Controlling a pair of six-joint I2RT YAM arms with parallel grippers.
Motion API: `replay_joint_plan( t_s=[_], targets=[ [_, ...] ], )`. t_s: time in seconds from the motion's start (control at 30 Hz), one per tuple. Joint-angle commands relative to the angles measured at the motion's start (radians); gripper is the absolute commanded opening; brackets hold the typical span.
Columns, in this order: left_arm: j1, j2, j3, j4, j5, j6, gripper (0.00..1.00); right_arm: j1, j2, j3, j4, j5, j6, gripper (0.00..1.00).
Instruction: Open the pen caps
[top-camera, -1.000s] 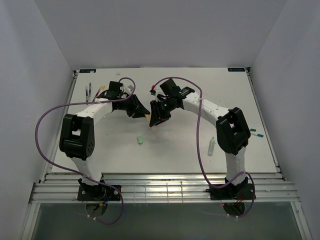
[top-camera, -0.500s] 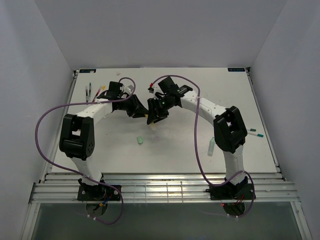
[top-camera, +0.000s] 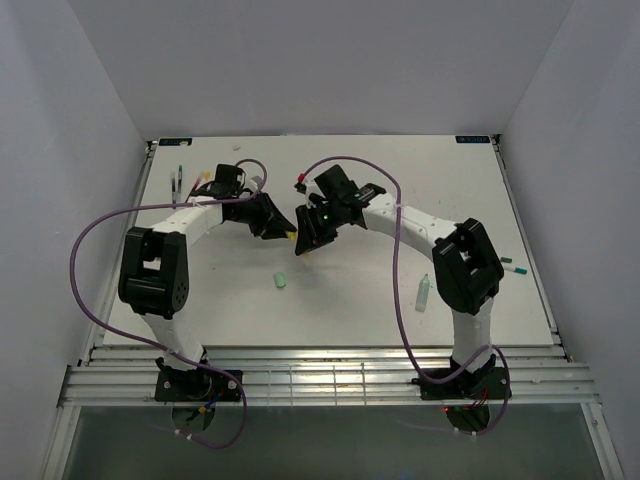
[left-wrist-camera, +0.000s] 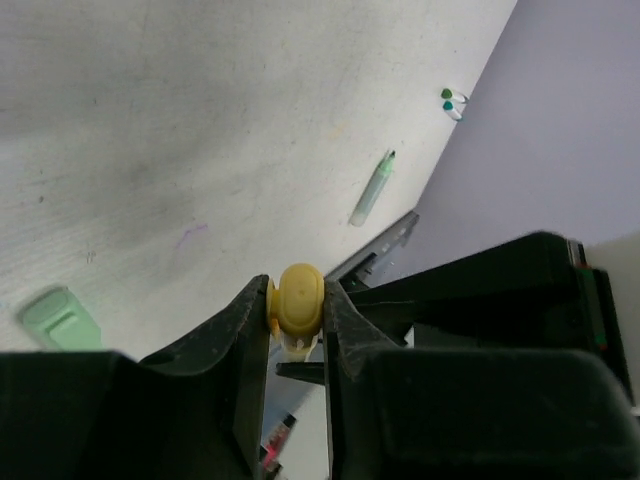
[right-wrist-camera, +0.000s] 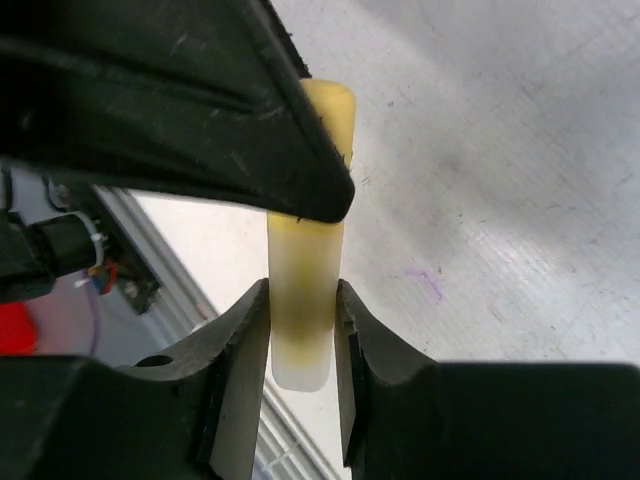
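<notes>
Though scuffed (purple mark (right-wrist-camera: 425, 282)), white tabletop (top-camera: 350, 295) w/ grey walls (top-camera: 330, 60).

No legible text or labels anywhere.

Yellow marker (right-wrist-camera: 306, 245): smooth plastic. Table (left-wrist-camera: 150, 120): matt white, scuffed. Right gripper (right-wrist-camera: 302, 300): matt black plastic.

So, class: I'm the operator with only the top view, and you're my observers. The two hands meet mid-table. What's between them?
Observer: A yellow marker; the right hand is shut on its barrel.
Operator: And the left hand?
Observer: It pinches the marker's rounded yellow end.
Operator: And that loose green marker?
Observer: Its dark tip is showing.
</notes>
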Motion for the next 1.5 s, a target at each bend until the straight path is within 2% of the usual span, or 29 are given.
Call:
replay_joint_plan(
  t_s=[0.0,0.07,0.17,0.27,0.37,0.6,0.73,0.8,1.0,1.47],
  targets=[
    [0.130,0.000,0.095,0.038,-0.087,-0.081,0.00,0.097,-0.123,-0.131,-0.127,0.153,-0.086,0.08],
    [0.188,0.016,0.124,0.084,-0.069,-0.079,0.00,0.100,-0.159,-0.181,-0.141,0.161,-0.097,0.08],
    [0.202,0.050,0.161,0.098,-0.026,-0.042,0.00,0.098,-0.187,-0.200,-0.128,0.136,-0.100,0.08],
    [0.202,0.018,0.106,0.145,-0.003,-0.030,0.00,0.092,-0.201,-0.194,-0.125,0.150,-0.088,0.08],
    [0.202,-0.044,0.057,0.133,0.012,0.039,0.00,0.019,-0.245,-0.235,-0.117,0.202,-0.027,0.08],
    [0.166,-0.282,-0.253,0.084,-0.015,0.150,0.00,-0.236,-0.428,-0.457,-0.126,0.362,0.102,0.08],
    [0.150,-0.390,-0.455,0.145,0.020,0.143,0.00,-0.299,-0.556,-0.563,-0.131,0.454,0.125,0.08],
    [0.146,-0.427,-0.496,0.182,0.059,0.130,0.00,-0.354,-0.597,-0.623,-0.131,0.481,0.136,0.08],
    [0.139,-0.411,-0.519,0.187,0.078,0.137,0.00,-0.486,-0.678,-0.752,-0.131,0.478,0.138,0.08],
    [0.139,-0.346,-0.598,0.247,0.118,0.128,0.06,-0.563,-0.748,-0.870,-0.129,0.531,0.116,0.08]
  ],
)
